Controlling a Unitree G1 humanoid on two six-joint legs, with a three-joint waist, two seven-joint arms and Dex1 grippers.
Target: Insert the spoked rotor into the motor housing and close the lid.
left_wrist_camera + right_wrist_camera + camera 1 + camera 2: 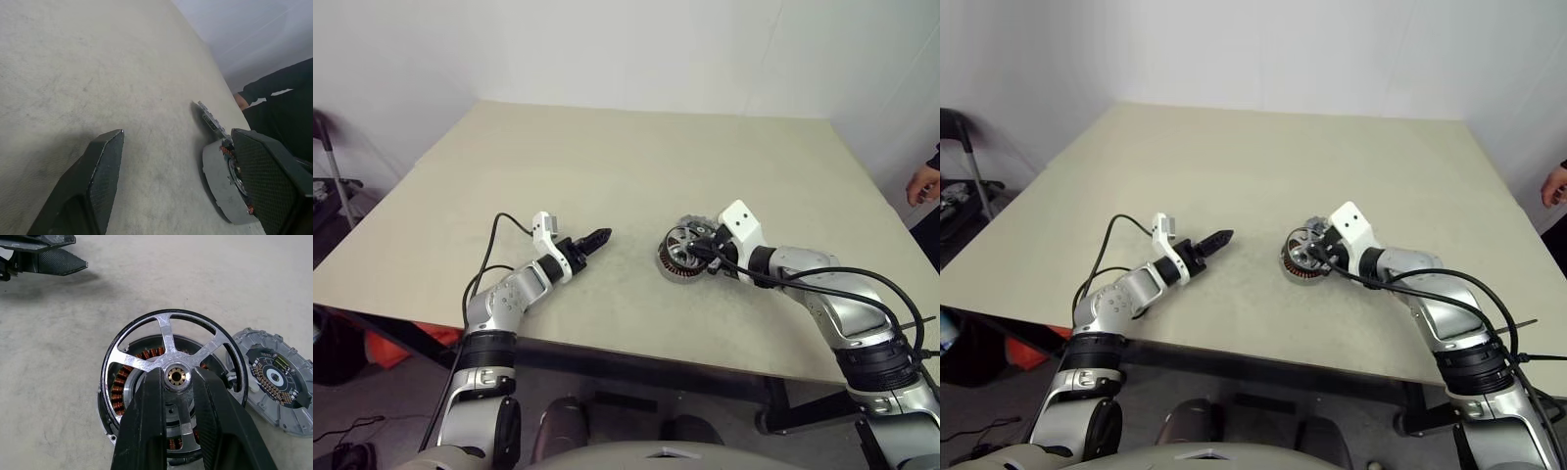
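The spoked rotor (166, 350), dark-rimmed with silver spokes, sits tilted over the motor housing (120, 391), whose copper windings show beneath it. My right gripper (176, 374) is shut on the rotor, its fingers (146, 421) either side of a spoke by the hub. In the left eye view the rotor (682, 242) and housing (671, 266) lie at the table's centre right. The lid (274, 377) lies flat just beyond the housing, its inner face with a circuit board up. My left gripper (602, 237) hovers open to the left of the housing, nothing between its fingers.
The beige table (607, 166) stretches wide behind and left of the parts. A person's hand (925, 183) shows at the far right edge, off the table. Cables run along both my arms. Clutter lies on the floor at the left.
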